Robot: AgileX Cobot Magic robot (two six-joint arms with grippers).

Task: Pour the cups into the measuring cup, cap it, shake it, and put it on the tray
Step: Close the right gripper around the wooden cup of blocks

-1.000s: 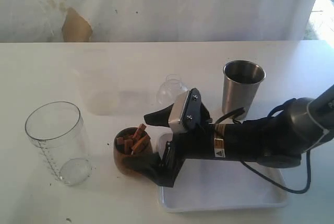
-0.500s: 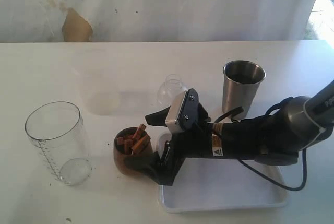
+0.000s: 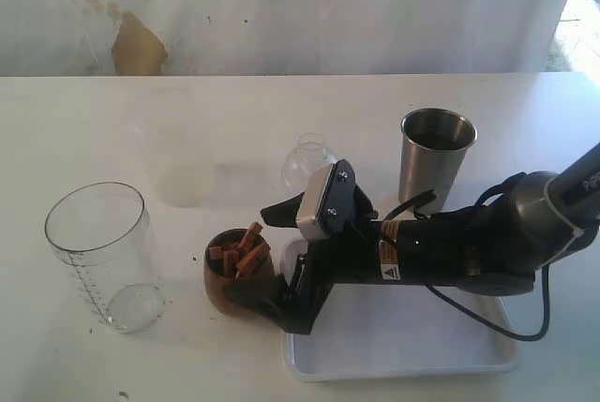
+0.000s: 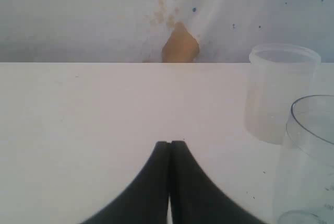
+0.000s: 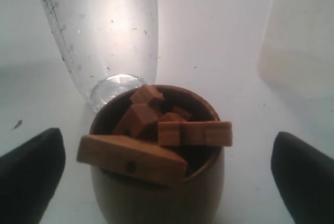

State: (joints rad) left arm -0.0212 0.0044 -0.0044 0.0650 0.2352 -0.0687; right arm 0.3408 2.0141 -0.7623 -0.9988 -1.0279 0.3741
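R gripper [image 3: 249,257] is wide open, holding nothing. Its two black fingers [image 5: 31,174] stand one on each side of the wooden cup [image 5: 156,203]. The wrist view shows a gap on both sides, so no touch there. That cup sits upright right btwn the fingers. It is full of little brown wood blocks [image 5: 172,125], & some stick up over the rim. Under the gripper's body & arm lies the white tray [image 3: 403,341], flat on the table [image 3: 281,111]. The wooden cup is just off the tray's edge, on the table. Near the finger on the wall side sits a small clear lid [image 3: 305,160]. Straight ahead, past the fingertips & the wooden cup, stands the measuring cup [image 3: 98,252]. It is upright, w/ marks down its side, well apart from the gripper. Back beside the arm, behind the fingers, the steel cup [image 3: 434,163] stands upright near the tray.

L gripper [image 4: 169,143] is shut tight, tips pressed together, nothing in it. The measuring cup is ahead of it, off to one side. Farther on is a cloudy see-through tub [image 4: 279,91], then the wall [image 4: 78,15].
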